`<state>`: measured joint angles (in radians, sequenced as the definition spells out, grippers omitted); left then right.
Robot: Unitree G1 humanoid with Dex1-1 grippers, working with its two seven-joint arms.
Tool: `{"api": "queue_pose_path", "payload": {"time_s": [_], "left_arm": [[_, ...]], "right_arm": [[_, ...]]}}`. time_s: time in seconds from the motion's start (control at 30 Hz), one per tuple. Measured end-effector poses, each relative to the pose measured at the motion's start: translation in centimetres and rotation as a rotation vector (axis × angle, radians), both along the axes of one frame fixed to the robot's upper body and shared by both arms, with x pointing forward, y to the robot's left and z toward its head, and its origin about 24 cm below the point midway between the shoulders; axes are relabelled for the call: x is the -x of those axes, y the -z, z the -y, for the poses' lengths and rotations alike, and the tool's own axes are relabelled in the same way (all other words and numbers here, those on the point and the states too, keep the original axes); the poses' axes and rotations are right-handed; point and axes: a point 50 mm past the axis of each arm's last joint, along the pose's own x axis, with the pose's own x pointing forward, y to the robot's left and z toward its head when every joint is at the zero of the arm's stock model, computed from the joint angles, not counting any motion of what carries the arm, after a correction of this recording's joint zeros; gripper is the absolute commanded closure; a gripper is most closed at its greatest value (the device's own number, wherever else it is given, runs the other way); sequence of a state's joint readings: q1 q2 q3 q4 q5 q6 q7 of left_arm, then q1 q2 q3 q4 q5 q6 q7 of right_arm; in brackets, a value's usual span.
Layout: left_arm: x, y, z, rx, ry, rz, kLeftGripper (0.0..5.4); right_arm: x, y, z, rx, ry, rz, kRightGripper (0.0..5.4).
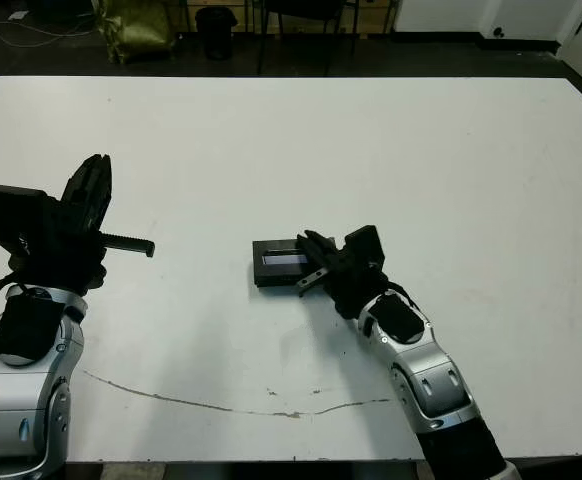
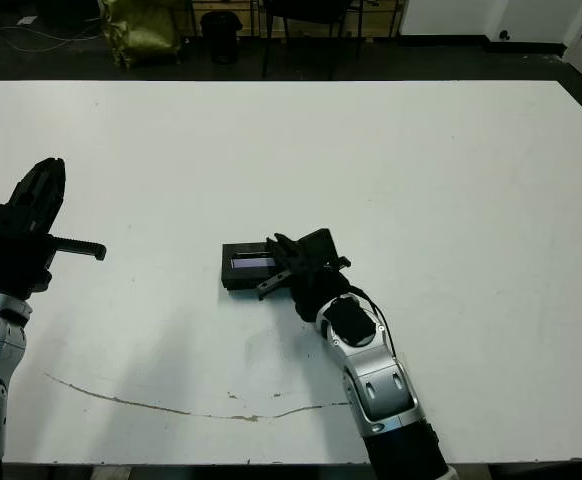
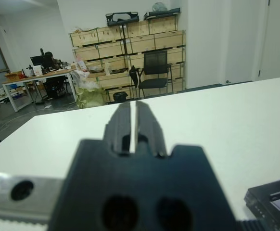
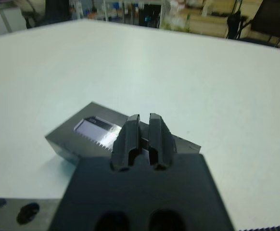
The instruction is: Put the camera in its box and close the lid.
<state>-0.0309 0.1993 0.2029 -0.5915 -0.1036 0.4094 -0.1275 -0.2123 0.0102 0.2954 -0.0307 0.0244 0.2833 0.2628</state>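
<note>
R fingers (image 1: 309, 262) on lid (image 1: 279, 262)

Both forearms wore silver-grey shells with black joint pads and small blue marks. Each black two-fingered end effector, left (image 1: 93, 190) and right (image 1: 314, 262), carried a toothed black rail.

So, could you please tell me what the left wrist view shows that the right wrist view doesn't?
Only the left wrist view shows the left pincer, fingers together, raised over bare table. Only the right wrist view shows the right pincer, also shut, low over the lid, whose glossy stripe is plain. Both share the white table and the lid, just a corner at the left wrist view's edge.
</note>
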Motion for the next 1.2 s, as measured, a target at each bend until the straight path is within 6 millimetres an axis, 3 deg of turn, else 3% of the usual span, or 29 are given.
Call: {"api": "queue_pose_path", "payload": {"time_s": [0.77,0.93,1.07,1.2], "left_arm": [[-0.1,0.2,0.3,0.001,0.015,0.005,5.39],[0.1,0.5,0.3,0.002,0.017,0.002,5.39],[0.5,1.0,0.5,0.017,0.015,-0.014,5.39],[1.3,1.9,1.1,0.051,0.035,-0.007,5.39]], "right_arm": [[0.7,1.4,0.6,0.023,-0.053,-0.007,5.40],[1.8,-0.1,2.6,-0.055,0.006,0.036,5.40],[2.1,-4.2,5.2,-0.170,0.061,0.198,5.40],[3.0,-5.9,7.5,-0.229,0.102,0.291,5.40]]}}
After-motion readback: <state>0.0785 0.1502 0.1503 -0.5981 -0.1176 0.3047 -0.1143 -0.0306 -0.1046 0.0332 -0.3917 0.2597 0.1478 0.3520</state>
